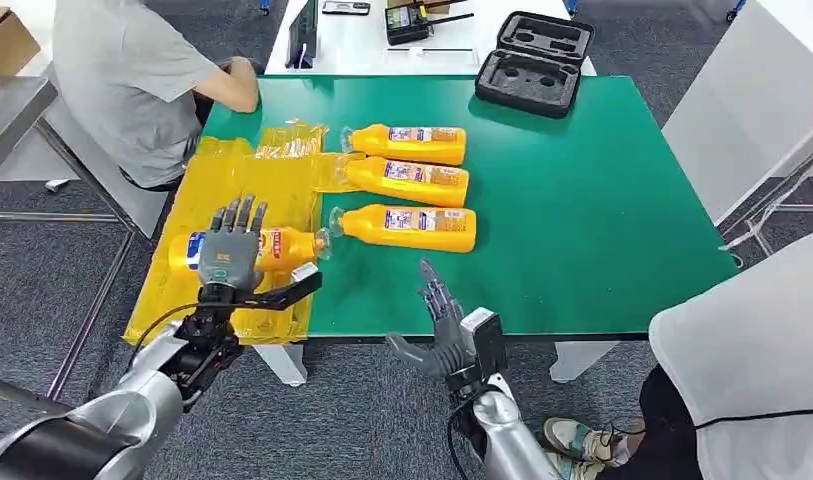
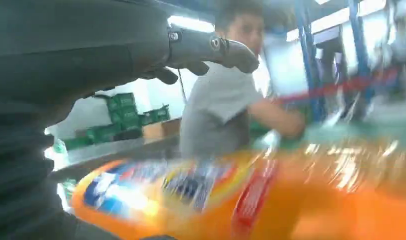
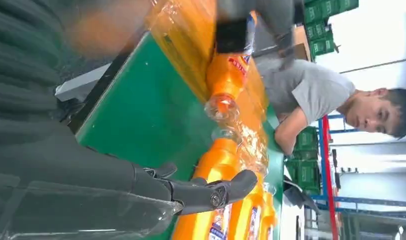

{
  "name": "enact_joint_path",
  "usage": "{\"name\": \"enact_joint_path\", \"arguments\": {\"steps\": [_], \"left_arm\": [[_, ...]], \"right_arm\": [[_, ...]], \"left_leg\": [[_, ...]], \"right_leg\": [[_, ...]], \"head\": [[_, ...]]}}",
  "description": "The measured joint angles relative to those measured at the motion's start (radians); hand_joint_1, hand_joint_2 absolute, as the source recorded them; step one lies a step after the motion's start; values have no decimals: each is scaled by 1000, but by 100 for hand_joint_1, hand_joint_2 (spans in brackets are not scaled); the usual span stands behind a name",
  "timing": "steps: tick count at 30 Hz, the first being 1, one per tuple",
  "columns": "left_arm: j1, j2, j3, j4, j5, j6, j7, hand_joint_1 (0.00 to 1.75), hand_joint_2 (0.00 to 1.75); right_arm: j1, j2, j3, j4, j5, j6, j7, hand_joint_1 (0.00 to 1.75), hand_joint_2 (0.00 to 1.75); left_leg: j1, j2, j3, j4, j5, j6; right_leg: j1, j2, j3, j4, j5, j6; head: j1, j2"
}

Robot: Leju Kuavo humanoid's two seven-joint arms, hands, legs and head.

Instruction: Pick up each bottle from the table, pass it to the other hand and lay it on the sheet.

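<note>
Over the yellow sheet [image 1: 187, 285], just past the table's near left corner: left hand [image 1: 229, 252], back up, fingers spread across a bottle [image 1: 272, 247] lying beneath it. Lies crosswise to the hand, long axis running left to right, clear cap end poking out to the right past the fingers. Not gripped, merely covered; fingertips visible past the far side, wrist view blurred. Probably the laying-down step, release done.

Further right, on the green table [image 1: 602, 230], beyond the sheet's edge: three more bottles in a row, all flat, long axes left to right, caps toward the sheet. Nearest bottle [image 1: 407, 228] sits just ahead of the right hand and slightly to its left, cap almost meeting the cap of the one on the sheet.

At the table's near edge: right hand [image 1: 437, 325], holding nothing, fingers apart and pointing forward, thumb out to the side. Plainly the closer hand for the next pick; a short reach forward, across the bottle's length.
</note>
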Motion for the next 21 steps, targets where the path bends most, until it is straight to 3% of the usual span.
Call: {"name": "enact_joint_path", "arguments": {"steps": [3, 6, 7, 10, 14, 21], "left_arm": [[64, -52, 57, -108, 256, 1, -340, 0, 175], [140, -85, 83, -223, 381, -48, -471, 0, 175], [184, -88, 85, -291, 473, -96, -531, 0, 175], [330, -88, 85, -513, 763, -218, -660, 0, 175], [501, -89, 98, -772, 1057, -311, -721, 0, 175], [596, -89, 110, -951, 1084, -332, -728, 0, 175]], "right_arm": [[23, -3, -5, -27, -8, -15, 0, 0, 175], [42, -9, -8, -59, -5, -44, 0, 0, 175], [56, -10, -11, -85, 1, -70, 0, 0, 0], [96, -21, -13, -182, 36, -199, 0, 0, 0], [136, -40, -11, -329, 60, -390, 0, 0, 0], [158, -58, -2, -437, 65, -407, 0, 0, 0]], "left_leg": [[-1, -2, -1, 0, 0, 0], [-2, 1, -1, 0, -1, 1], [-2, 1, 0, 0, -2, 1], [-2, 2, 0, 0, -3, 1], [-1, 2, -1, 0, -3, 0], [-1, 2, -1, -1, -3, 0]], "right_leg": [[-1, -1, 0, 0, 0, 0], [-2, 1, 0, 0, 0, 0], [-2, 1, 0, 0, 0, 0], [-2, 2, -1, -1, -1, 0], [-1, 2, -2, -1, -1, 0], [-1, 2, -1, 0, 0, 0]], "head": [[1, 0], [0, 0], [0, 0], [0, 0], [0, 0], [0, 0]]}}
